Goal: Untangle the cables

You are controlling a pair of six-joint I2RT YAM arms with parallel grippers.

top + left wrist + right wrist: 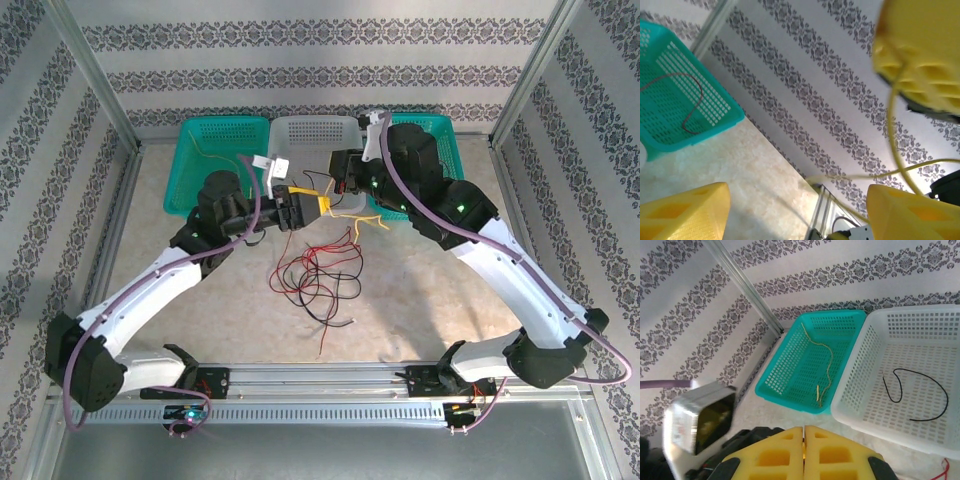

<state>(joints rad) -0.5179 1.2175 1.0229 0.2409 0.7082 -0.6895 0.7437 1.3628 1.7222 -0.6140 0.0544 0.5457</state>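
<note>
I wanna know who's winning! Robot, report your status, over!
Left gripper open. Right gripper shut on yellow cable. Red and black cables tangled on table. Nothing blocking them.

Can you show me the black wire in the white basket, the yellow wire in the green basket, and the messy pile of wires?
Black wire (935, 382): right wrist view, on the top of its loop.
Yellow wire (830, 357): right wrist view, on its middle bend.
Messy pile (315, 272): top external view, in the middle of the tangle.
</note>
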